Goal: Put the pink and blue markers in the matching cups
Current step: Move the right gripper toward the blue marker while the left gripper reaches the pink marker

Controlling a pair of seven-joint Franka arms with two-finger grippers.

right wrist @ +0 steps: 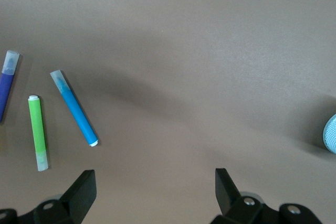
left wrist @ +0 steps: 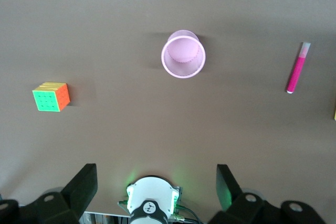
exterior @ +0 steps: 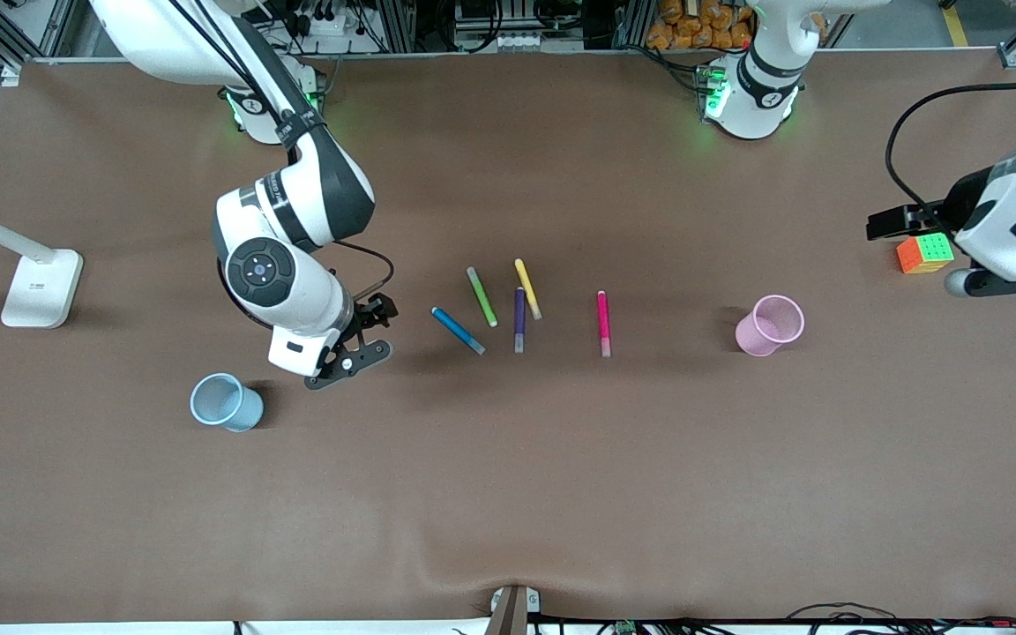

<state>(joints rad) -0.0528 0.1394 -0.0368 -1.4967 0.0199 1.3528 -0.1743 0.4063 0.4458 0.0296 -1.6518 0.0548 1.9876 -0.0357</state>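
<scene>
Nearby, blue marker (exterior: 458, 331) beside right claw (exterior: 365, 339)

light even, overhead — soft shadows | green led glow at arm bases | wrist views slightly soft — no glare

On the brown desk (exterior: 508, 494) we see five markers at centre: blue marker (exterior: 458, 331), green marker (exterior: 481, 296), purple marker (exterior: 519, 319), yellow marker (exterior: 527, 288), pink marker (exterior: 603, 323). A blue cup (exterior: 226, 402) stands at lower left, a pink cup (exterior: 769, 324) at right of centre, a puzzle cube (exterior: 924, 253) at the right edge, and a white lamp base (exterior: 41, 287) at the left edge.
</scene>
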